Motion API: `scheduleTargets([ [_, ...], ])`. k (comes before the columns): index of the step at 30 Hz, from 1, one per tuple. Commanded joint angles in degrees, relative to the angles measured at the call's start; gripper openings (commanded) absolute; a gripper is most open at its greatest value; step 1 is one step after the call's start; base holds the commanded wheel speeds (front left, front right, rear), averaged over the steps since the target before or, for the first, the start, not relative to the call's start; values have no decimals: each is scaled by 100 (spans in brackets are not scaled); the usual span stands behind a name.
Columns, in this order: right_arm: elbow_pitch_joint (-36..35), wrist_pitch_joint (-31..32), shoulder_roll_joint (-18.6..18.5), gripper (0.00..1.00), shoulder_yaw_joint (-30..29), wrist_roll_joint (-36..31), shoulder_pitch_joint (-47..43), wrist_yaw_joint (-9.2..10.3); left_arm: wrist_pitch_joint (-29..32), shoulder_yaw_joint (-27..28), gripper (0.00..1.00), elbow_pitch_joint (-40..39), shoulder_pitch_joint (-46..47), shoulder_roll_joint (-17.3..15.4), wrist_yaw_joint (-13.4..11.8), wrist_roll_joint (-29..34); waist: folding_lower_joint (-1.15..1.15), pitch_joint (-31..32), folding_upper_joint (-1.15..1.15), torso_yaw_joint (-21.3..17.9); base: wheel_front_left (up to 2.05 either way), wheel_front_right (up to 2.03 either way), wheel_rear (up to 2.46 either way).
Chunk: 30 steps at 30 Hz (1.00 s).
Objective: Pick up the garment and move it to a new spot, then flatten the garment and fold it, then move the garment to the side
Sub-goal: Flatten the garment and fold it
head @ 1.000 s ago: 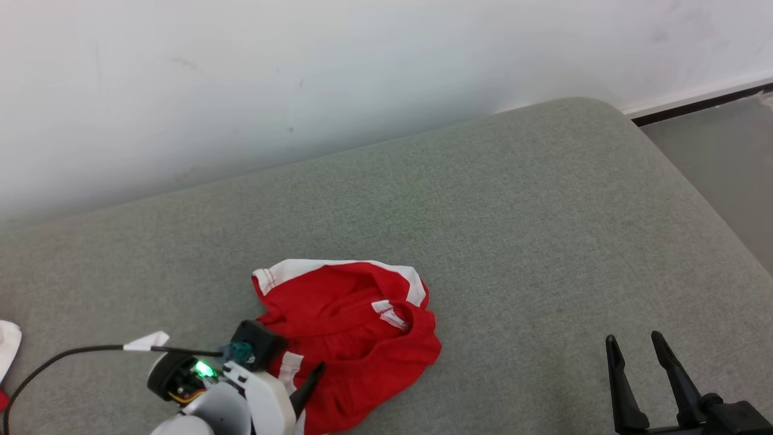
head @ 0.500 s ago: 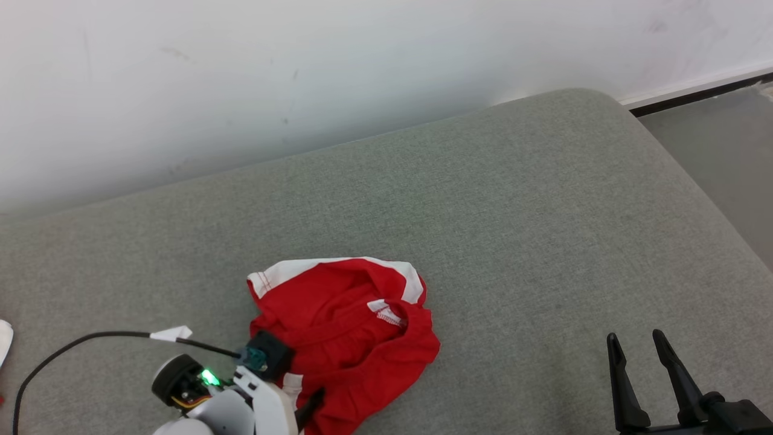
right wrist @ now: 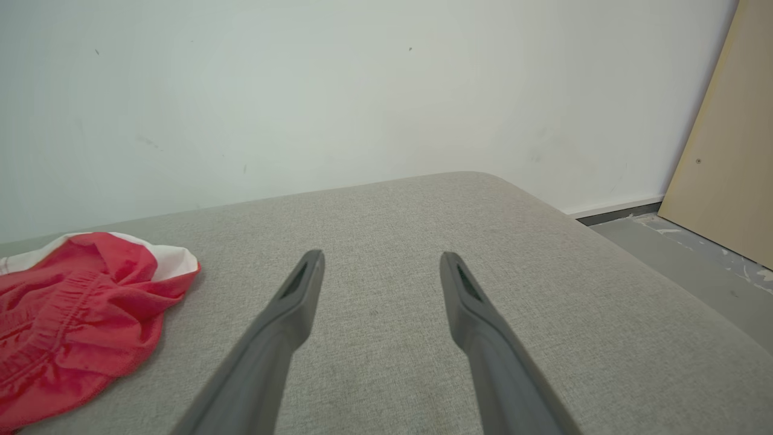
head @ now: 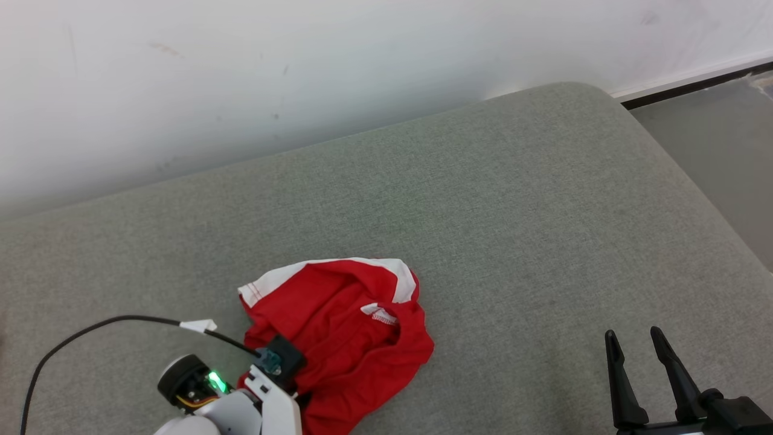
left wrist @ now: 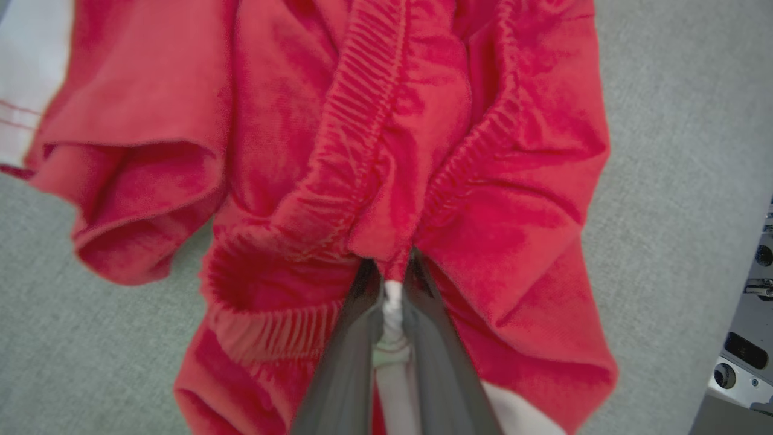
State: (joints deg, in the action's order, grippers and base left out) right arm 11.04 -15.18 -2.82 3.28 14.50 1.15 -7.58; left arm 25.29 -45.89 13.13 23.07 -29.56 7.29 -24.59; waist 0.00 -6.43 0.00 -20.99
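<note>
The left gripper [left wrist: 392,278] has pinched shut on the red garment [head: 344,326], lower centre-left on the grey cushion [head: 513,211]; right gripper [head: 633,333] spread wide, lower right. White wall [head: 302,72] above, floor [head: 718,139] upper right.

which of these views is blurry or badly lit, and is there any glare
Head view: soft even light, sharp, no glare; a green light glows beside the red garment. Left wrist view: the left gripper sits so close that its fingers and the pinched cloth look soft. Right wrist view: clear, the open right gripper stretched by the wide lens.
</note>
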Motion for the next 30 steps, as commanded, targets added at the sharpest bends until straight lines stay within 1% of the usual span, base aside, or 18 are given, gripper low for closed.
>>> scheduleTargets([
  [1,14,6,-16,100,-18,70,30,16,34,-71,0,3,5,-15,22,-85,0,4,0,-17,0,0,0],
  [7,11,6,-16,100,-71,63,-24,16,-92,110,0,-400,106,152,12,-463,0,64,0,4,0,0,0],
  [12,11,6,-16,100,-80,44,-25,16,-81,381,0,-1006,216,569,11,-1156,0,120,0,47,0,0,0],
  [16,31,6,-16,100,-19,76,10,16,-156,492,0,-1285,465,988,-36,-1431,0,151,0,42,0,0,0],
  [17,31,6,-16,100,-19,76,10,16,-156,492,0,-1285,465,988,-36,-1431,0,151,0,42,0,0,0],
  [24,75,6,-16,100,46,92,31,15,-515,722,0,-1217,1003,1774,-325,-1501,0,229,0,-147,0,0,0],
  [27,94,5,-16,100,45,77,3,15,-759,867,0,-1109,1148,2172,-477,-1651,0,278,0,-249,0,0,0],
  [30,110,6,-16,100,79,69,-9,16,-959,994,0,-1004,1143,2437,-616,-1922,0,312,0,-340,0,0,0],
])
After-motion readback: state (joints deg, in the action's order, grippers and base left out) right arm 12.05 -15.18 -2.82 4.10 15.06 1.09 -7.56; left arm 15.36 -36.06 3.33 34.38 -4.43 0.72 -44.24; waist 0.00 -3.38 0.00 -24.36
